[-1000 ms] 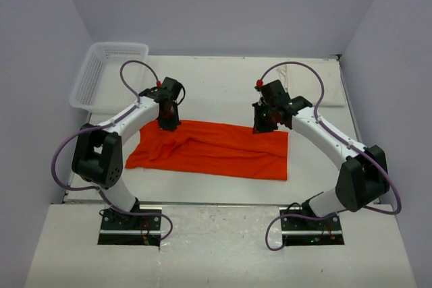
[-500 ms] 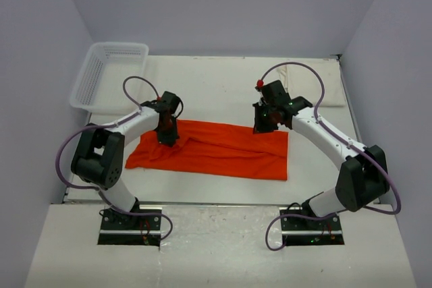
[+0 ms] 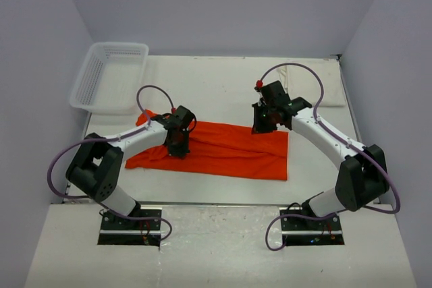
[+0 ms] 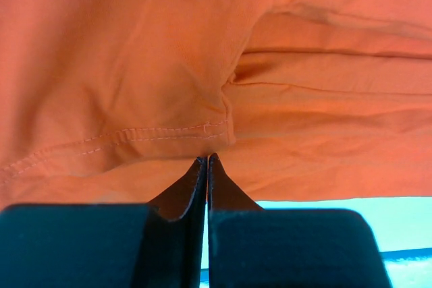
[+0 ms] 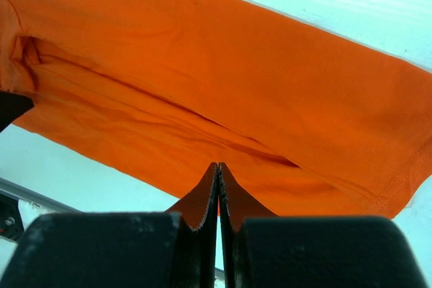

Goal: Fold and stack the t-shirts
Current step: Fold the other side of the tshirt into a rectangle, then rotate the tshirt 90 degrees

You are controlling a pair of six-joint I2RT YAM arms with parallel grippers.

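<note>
The orange-red t-shirt (image 3: 229,150) lies as a long folded band across the middle of the table. My left gripper (image 3: 179,145) is low over its left part. In the left wrist view its jaws (image 4: 206,158) are shut, with the tips pinching the cloth (image 4: 135,52) just below a stitched hem. My right gripper (image 3: 263,125) sits at the shirt's far right corner. It is shut (image 5: 218,165), with nothing between the tips. The cream-white t-shirt (image 3: 317,82) lies flat at the back right, apart from both grippers.
A white lattice basket (image 3: 108,75) stands at the back left corner, partly over the table edge. Grey walls close in the left, back and right sides. The arm bases (image 3: 131,220) are bolted at the near edge.
My left gripper has moved right and toward the near edge, from the shirt's back left corner to over its left part, shifting the cloth there. The right gripper has stayed put.
</note>
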